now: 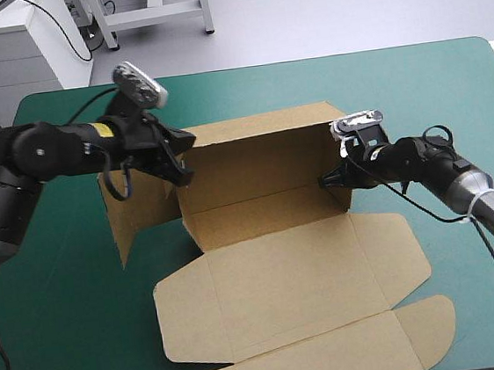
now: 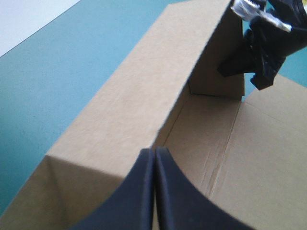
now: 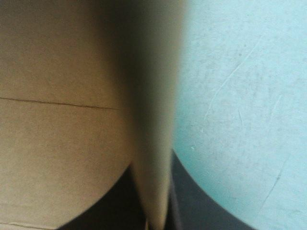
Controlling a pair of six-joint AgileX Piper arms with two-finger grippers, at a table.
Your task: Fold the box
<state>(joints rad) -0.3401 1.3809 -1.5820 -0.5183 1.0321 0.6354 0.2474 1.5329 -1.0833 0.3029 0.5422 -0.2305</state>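
The brown box (image 1: 282, 270) sits mid-table with its back wall raised and its base and lid lying flat toward the front. My left gripper (image 1: 181, 164) is in the air above the back wall's left corner, shut on nothing. In the left wrist view its black fingers (image 2: 154, 152) meet in a point in front of the wall's (image 2: 144, 96) folded corner. My right gripper (image 1: 328, 179) is shut on the short right end wall. That wall's edge (image 3: 153, 120) runs between its fingers in the right wrist view. The right gripper (image 2: 240, 67) also shows at the far end wall in the left wrist view.
A loose side flap (image 1: 134, 206) stands tilted outside the box's left end, under my left arm. The flat lid's rounded tab (image 1: 430, 325) reaches near the table's front right. Bare teal-green cover (image 1: 449, 84) lies behind and to the right of the box.
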